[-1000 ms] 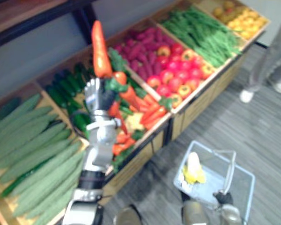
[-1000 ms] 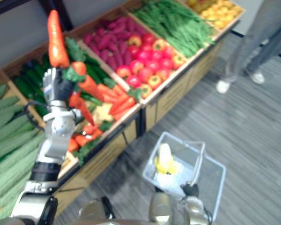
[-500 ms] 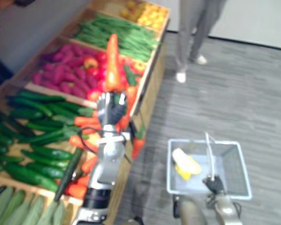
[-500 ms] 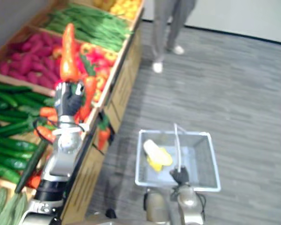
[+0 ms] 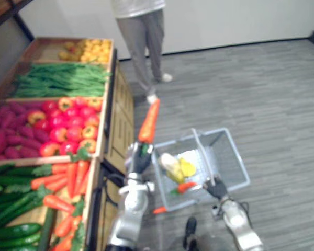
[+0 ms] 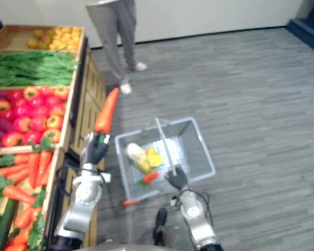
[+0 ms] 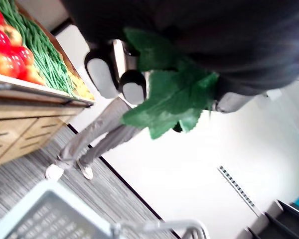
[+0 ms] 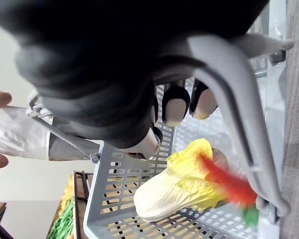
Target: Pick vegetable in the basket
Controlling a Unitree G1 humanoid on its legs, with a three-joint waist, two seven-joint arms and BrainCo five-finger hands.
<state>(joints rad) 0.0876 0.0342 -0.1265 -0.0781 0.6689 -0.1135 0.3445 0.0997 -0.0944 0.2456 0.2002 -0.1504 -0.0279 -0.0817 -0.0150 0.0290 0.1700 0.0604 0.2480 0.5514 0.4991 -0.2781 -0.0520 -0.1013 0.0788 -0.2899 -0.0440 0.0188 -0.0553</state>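
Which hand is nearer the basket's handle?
Right. The right hand grips the handle; the left hand is beside the basket's left rim, holding a carrot upright.

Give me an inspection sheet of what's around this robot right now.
surface: grey floor
job's things: carrot upright in left hand, by edge of basket; cabbage and small red vegetable inside
clutter: orange bit by basket's near edge
hands: left fingers curled round carrot; right hand curled round basket handle
cables: black one looping beside left wrist
surroundings: stand with carrots, beans; person standing beside it
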